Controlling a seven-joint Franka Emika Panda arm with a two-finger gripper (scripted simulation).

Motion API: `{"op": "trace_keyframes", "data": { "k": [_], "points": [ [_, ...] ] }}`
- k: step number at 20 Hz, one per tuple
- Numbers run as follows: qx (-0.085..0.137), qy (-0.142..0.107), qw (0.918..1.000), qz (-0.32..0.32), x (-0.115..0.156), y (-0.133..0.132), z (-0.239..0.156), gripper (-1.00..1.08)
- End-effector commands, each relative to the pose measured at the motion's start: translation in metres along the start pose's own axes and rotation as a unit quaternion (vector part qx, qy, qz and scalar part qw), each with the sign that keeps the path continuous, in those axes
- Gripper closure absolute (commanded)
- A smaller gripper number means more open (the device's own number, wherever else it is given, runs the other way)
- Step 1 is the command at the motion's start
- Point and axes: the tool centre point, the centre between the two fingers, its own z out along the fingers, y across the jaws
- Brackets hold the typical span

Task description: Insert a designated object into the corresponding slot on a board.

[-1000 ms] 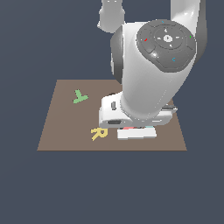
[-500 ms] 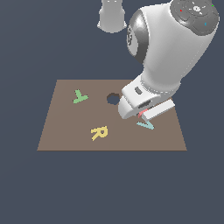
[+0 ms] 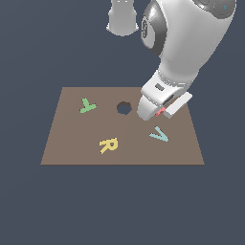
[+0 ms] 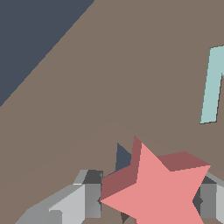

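Observation:
The red-pink star is held between my gripper's grey fingers, just above the brown board. Dark points of the star-shaped slot show from under the star's edge; the rest of the slot is covered. In the exterior view the gripper is low over the board at its right middle. Only a sliver of the star shows there, and the slot is hidden by the hand.
A hexagonal dark hole lies just left of the gripper in the exterior view. A green T, a yellow R and a pale teal piece lie flush in the board. The arm's bulk towers above.
The arm has swung from over the board's near middle toward the exterior view's right and back, carrying the star. That uncovered the hexagonal hole and the teal piece.

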Motion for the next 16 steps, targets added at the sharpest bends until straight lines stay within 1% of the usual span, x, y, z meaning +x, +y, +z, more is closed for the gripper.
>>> {"op": "trace_keyframes", "data": {
  "k": [1, 6, 15, 16],
  "points": [
    [0.000, 0.000, 0.9998, -0.018, -0.005, -0.005, 0.000, 1.08],
    [0.000, 0.000, 0.9995, -0.033, -0.009, -0.009, 0.000, 1.08],
    [0.000, 0.000, 0.9995, -0.033, -0.009, -0.009, 0.010, 1.08],
    [0.000, 0.000, 0.9995, -0.033, -0.009, -0.009, 0.010, -0.92]
  ]
}}
